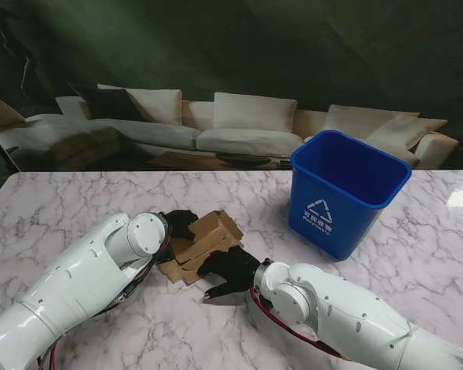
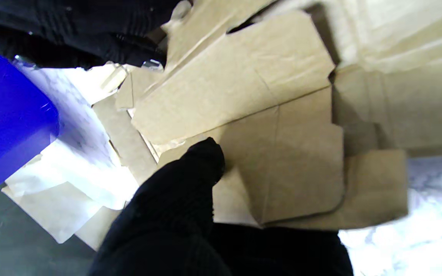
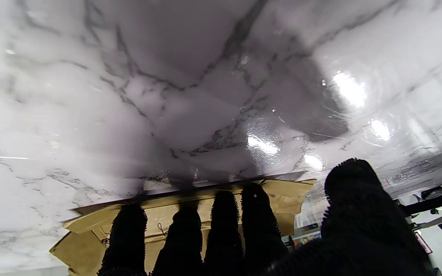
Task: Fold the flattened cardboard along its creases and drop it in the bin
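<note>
Your left hand (image 1: 182,223) fingers gripping the cardboard (image 1: 208,237), right hand (image 1: 230,270) fingers laid flat along its near edge, not visibly gripping, bin (image 1: 347,193) to the right

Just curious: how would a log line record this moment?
cardboard: partly folded, on table | left hand: gripping it | right hand: on it | bin: upright, apart
</note>
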`<state>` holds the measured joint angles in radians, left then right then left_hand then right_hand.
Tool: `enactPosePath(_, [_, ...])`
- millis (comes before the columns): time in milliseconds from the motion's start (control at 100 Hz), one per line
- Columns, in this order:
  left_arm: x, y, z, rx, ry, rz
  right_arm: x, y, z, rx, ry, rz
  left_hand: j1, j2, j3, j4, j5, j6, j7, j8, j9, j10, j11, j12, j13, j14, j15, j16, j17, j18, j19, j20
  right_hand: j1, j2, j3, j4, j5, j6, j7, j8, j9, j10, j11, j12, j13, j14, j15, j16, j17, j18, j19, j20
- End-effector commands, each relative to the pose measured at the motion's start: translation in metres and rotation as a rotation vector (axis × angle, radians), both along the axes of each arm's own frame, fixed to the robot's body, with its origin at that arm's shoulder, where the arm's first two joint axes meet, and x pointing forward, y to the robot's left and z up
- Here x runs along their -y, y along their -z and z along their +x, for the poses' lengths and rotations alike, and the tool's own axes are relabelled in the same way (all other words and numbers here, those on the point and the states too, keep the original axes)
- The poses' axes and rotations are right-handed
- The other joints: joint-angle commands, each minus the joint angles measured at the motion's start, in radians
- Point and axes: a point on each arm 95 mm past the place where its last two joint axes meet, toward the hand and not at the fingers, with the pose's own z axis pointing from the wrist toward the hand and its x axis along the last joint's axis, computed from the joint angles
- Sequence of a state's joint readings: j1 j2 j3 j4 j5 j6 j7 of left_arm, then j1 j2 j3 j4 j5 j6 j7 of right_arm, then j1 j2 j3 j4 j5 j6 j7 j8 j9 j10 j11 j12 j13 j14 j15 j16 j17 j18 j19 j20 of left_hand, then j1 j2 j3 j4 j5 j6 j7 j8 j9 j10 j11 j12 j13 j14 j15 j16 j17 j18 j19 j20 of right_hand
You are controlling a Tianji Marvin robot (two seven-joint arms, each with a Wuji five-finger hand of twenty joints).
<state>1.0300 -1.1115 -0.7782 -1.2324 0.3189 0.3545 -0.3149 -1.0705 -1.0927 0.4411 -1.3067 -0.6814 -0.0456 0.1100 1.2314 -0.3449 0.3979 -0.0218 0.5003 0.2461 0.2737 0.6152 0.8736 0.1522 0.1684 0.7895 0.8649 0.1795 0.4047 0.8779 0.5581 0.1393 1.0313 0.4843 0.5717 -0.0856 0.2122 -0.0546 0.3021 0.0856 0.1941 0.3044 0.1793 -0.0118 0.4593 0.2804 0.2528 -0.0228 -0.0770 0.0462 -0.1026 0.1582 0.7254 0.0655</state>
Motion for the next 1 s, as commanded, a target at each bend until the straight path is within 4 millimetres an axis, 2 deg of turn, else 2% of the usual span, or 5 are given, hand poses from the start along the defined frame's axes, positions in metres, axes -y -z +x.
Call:
enactPosePath(0, [0.012,0.009,-0.014,-0.022,0.033,-0.011,0.020,0.043,-0.021,-0.093,0.022,-0.093,0.060,-0.055,0.042,-0.029,0.097,-0.077,0.120,0.057,0.118,-0.100,0.046,0.018,0.045,0.014,0.057,0.018,0.043,-0.058,0.095,0.041,0.003,0.024,-0.025,0.022,0.047,0.047,0.103,0.028,0.072,0.150,-0.026,-0.038,0.048,0.104,0.096,0.061,0.021,0.058,0.058,0.019])
enactPosePath(250, [0.005,-0.015,-0.020,0.089,0.034,-0.052,0.021,0.027,-0.024,-0.063,0.042,-0.027,0.060,-0.064,0.042,-0.026,0.168,-0.112,0.192,0.100,0.150,-0.112,0.061,0.013,0.071,0.022,0.071,0.009,0.071,-0.052,0.118,0.045,0.005,0.023,-0.027,0.024,0.052,0.049,0.109,0.031,0.079,0.151,-0.017,-0.035,0.057,0.109,0.103,0.063,0.046,0.068,0.089,0.034])
enactPosePath(760, [-0.017,-0.058,-0.030,0.298,0.002,-0.151,0.027,-0.025,-0.036,0.001,0.152,0.247,0.060,-0.059,0.044,-0.025,0.166,-0.111,0.217,0.085,0.150,-0.108,0.070,0.022,0.069,0.026,0.089,0.004,0.071,-0.046,0.133,0.042,0.009,0.009,-0.023,0.025,0.108,0.041,0.152,0.044,0.168,0.149,0.035,-0.011,0.159,0.136,0.205,0.124,0.131,0.099,0.220,0.120])
enactPosePath(870, [-0.021,-0.070,-0.039,0.354,0.011,-0.180,0.029,-0.034,-0.040,-0.008,0.206,0.280,0.060,-0.050,0.048,-0.027,0.160,-0.108,0.215,0.078,0.138,-0.100,0.069,0.026,0.057,0.027,0.088,0.002,0.059,-0.039,0.128,0.040,-0.034,0.005,-0.017,0.022,0.209,0.010,0.278,0.125,0.280,0.148,0.078,0.012,0.255,0.147,0.287,0.179,0.199,0.122,0.280,0.182])
enactPosePath(990, [-0.024,-0.083,-0.048,0.411,0.028,-0.199,0.032,-0.035,-0.043,-0.064,0.295,0.289,0.060,-0.045,0.048,-0.027,0.156,-0.108,0.215,0.078,0.131,-0.098,0.074,0.034,0.053,0.024,0.089,0.003,0.055,-0.040,0.127,0.040,-0.120,0.014,-0.036,0.012,0.285,0.006,0.345,0.185,0.330,0.159,0.081,0.015,0.292,0.160,0.311,0.193,0.237,0.129,0.305,0.204])
